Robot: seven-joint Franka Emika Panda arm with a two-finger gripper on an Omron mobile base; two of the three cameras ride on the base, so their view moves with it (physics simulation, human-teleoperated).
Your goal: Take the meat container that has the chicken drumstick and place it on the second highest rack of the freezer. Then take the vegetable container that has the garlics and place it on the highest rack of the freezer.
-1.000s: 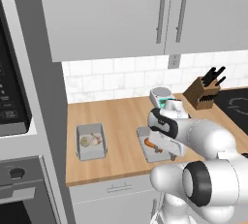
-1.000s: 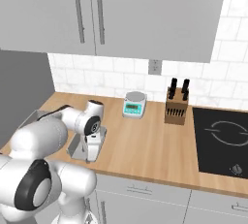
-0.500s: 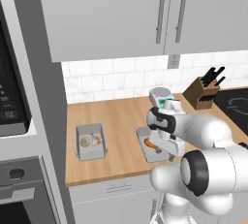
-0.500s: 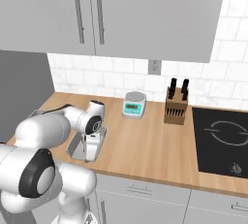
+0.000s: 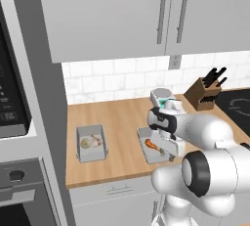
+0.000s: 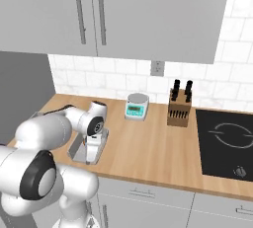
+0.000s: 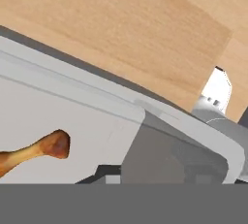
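The meat container (image 5: 145, 136) is a shallow grey tray near the counter's front edge, and the small orange-brown chicken drumstick (image 5: 150, 145) lies in it. My gripper (image 5: 164, 154) points down at the tray's right side. From the right base view my gripper (image 6: 91, 157) stands at the wall of the tray (image 6: 77, 149). The hand view looks close along the rim (image 7: 145, 114), with the drumstick (image 7: 41, 149) at lower left. The fingers are mostly hidden. To the left sits the vegetable container (image 5: 91, 155) with the garlics (image 5: 88, 143). The freezer is out of view.
A digital scale (image 5: 161, 96) (image 6: 137, 106) and a knife block (image 5: 205, 94) (image 6: 179, 106) stand at the back of the counter. A black cooktop (image 6: 227, 143) lies to the right. Wall cabinets (image 5: 146, 14) hang overhead, and an oven stack (image 5: 14, 122) is at the left.
The hand has sunk a little lower onto the right side of the meat container. The trays have not moved.
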